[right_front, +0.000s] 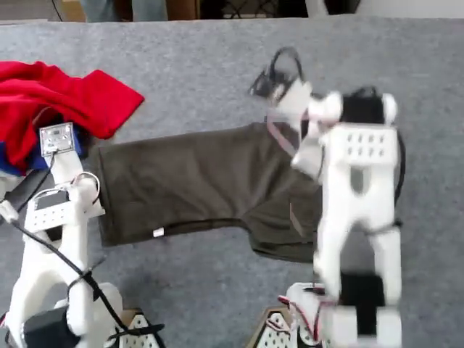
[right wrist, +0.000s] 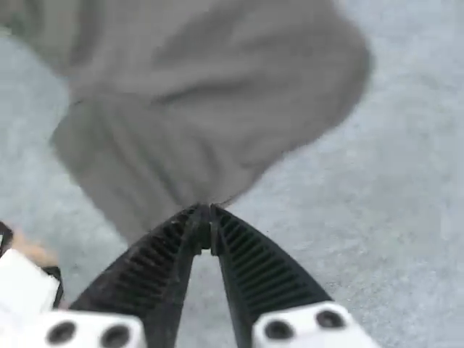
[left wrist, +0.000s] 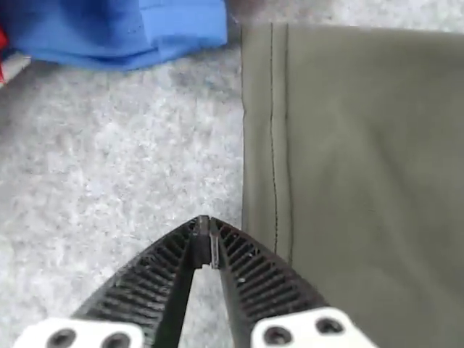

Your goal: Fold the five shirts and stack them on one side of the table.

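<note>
1. At mid desk (right_front: pixel 217 72) lies the olive shirt (right_front: pixel 196 181); red shirt (right_front: pixel 65 94) heaped at the left edge.
2. Right jaws are shut, empty, above its cloth; left jaws are together, empty, beside its hem.
3. Folding looks begun; next, grip the cloth and carry it across.

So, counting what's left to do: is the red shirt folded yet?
Not folded. The red shirt lies in a rumpled heap with uneven creases and loose edges, beside the olive shirt.
</note>
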